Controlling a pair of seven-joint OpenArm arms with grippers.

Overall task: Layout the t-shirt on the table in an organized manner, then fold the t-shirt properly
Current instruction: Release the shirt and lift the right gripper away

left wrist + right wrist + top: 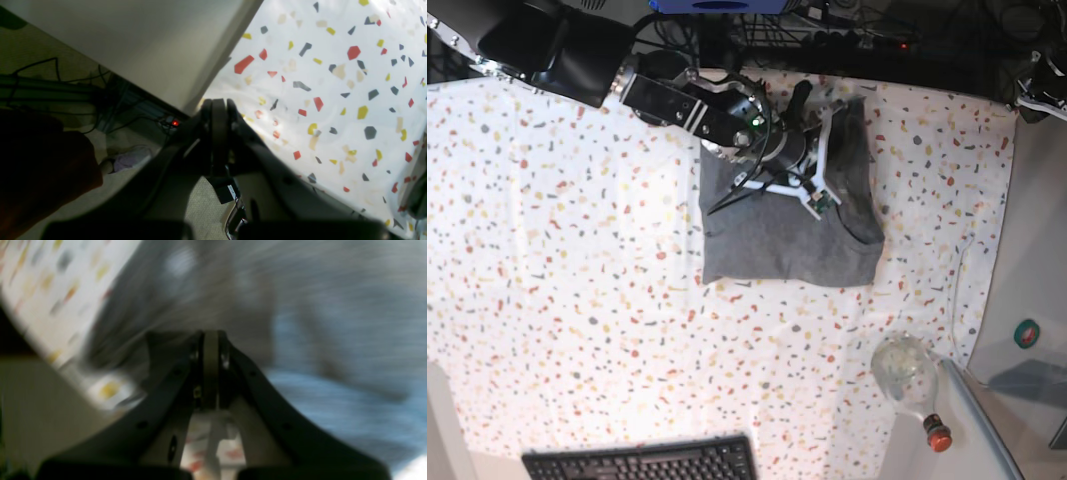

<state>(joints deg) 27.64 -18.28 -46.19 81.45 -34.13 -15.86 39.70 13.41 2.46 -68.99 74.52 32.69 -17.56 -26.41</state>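
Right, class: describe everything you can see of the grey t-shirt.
The t-shirt is plain heather-grey soft knit, folded into a compact, roughly rectangular bundle with a slanted right edge. It lies flat on the speckled table, near its far edge. The right arm reaches over its top part; whether the right hand touches it is unclear.

The t-shirt [787, 235] under the right gripper [210, 336] is soft, matt heather-grey knit. The table [557, 260] cover beyond the left gripper [218, 105] is a smooth white cloth with a faint sheen — flecked red, yellow and grey. Both grippers look like matt black plastic — the pads [218, 133] dull, rubbery.
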